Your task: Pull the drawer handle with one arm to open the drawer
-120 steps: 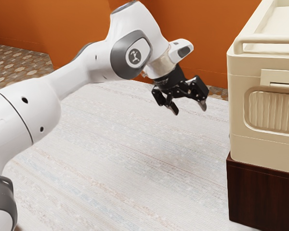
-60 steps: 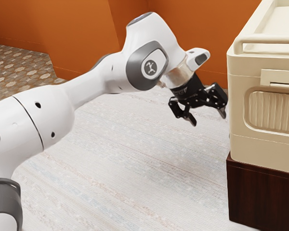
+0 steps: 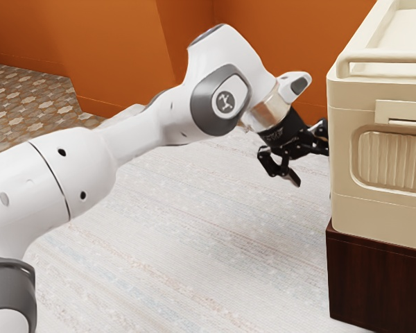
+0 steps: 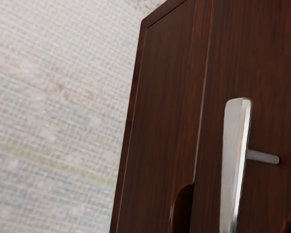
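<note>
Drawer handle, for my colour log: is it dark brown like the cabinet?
No, the handle is silvery grey against the dark brown cabinet.

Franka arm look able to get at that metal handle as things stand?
Probably yes: nothing covers the visible part of the handle in the wrist view, and the gripper looks open.

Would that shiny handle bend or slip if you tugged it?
The handle looks like metal, so I'd expect it to be stiff. Its smooth, shiny face might be slightly slippery. A post joins it to the dark wooden front, so a pull would probably tug that front rather than free the bar.
</note>
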`<action>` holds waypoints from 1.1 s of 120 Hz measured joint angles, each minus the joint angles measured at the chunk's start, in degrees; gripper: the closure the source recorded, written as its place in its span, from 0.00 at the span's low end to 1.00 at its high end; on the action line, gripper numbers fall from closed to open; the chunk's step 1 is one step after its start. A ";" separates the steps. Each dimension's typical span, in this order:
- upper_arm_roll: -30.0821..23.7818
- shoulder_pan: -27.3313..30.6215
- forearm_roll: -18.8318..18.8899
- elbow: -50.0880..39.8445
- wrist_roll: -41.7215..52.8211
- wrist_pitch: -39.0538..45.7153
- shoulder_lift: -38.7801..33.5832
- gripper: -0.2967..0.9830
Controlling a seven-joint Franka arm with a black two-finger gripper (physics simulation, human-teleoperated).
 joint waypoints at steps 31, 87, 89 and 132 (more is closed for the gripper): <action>-0.04 -0.04 -0.10 0.00 -0.62 0.44 1.16 0.23; 0.27 0.42 1.81 0.00 -0.69 0.14 1.20 0.23; 0.30 0.44 1.94 0.00 -0.64 0.11 1.20 0.23; 0.84 1.09 4.76 0.01 1.21 -1.98 0.97 0.23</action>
